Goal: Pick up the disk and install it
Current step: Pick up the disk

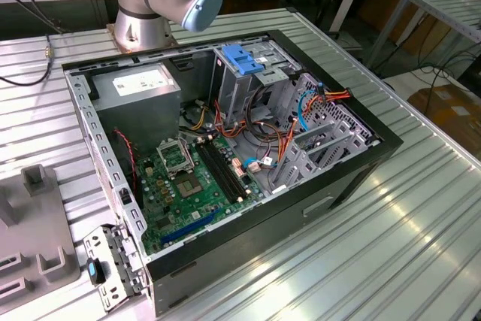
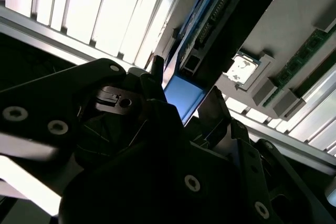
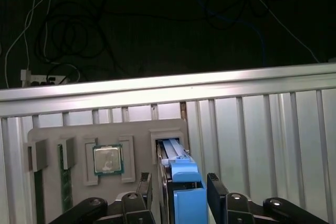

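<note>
You have the gripper (image 3: 178,178) low over the grey moulded parts tray (image 3: 136,129), which lies on the ribbed aluminium table (image 3: 262,129). In the first wrist view, the disk (image 3: 184,187), a slim grey metal slab in a bright blue plastic bracket, stands on edge in its slot in that tray. That upright pose looks deliberate: it leaves both broad faces free to be gripped. Your black fingers (image 3: 215,187) are apart, one on each side of the disk with a sliver of gap showing, so by my reading nothing is clamped and the disk's weight rests on the tray. Beside it in the tray sit a square silver processor chip (image 3: 107,160) and a green memory stick (image 3: 65,179), each in its own recess. The open black computer case (image 1: 225,148) lies on its side towards the exterior view's right of the tray, its tall metal drive cage (image 1: 244,62) facing upward, well apart from the disk
</note>
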